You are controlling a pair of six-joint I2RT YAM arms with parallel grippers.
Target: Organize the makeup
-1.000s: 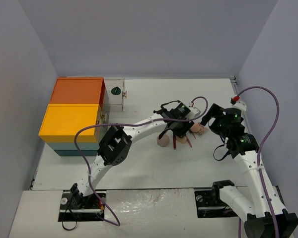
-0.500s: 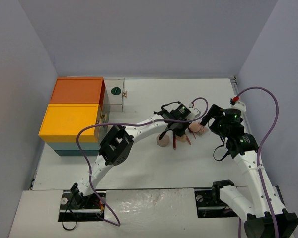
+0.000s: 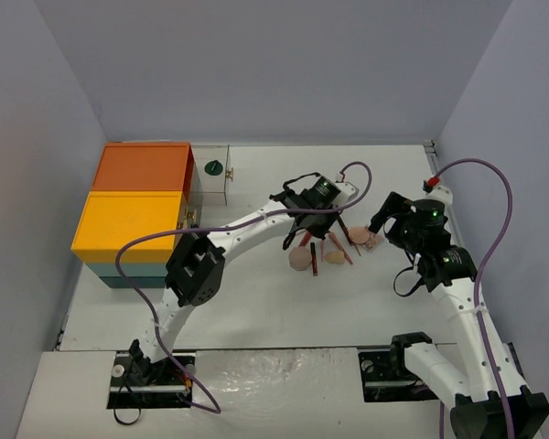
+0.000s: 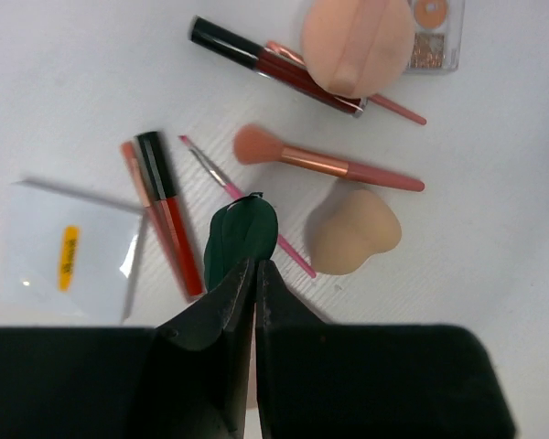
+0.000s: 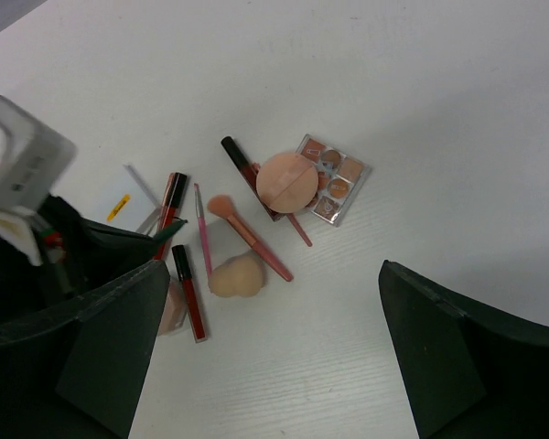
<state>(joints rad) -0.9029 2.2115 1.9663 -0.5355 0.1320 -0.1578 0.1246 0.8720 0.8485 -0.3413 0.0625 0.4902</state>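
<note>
The left gripper [image 4: 256, 272] is clamped together on a dark green piece [image 4: 242, 229], held just beside the peach sponge [image 4: 352, 235]; whether the piece clears the tabletop [image 4: 494, 229] is hard to judge; a pink brush [image 4: 320, 163] lies just beyond the sponge, and farther that way the round puff [image 4: 355, 46] rests over a dark red tube [image 4: 265, 59], next to the palette [image 4: 436, 37]; across the green piece from the sponge lie a black-capped red tube [image 4: 169, 219] and then a white card [image 4: 69, 247]; the right gripper [image 5: 274, 306] hangs near the palette with its jaws wide apart, gripping nothing.
</note>
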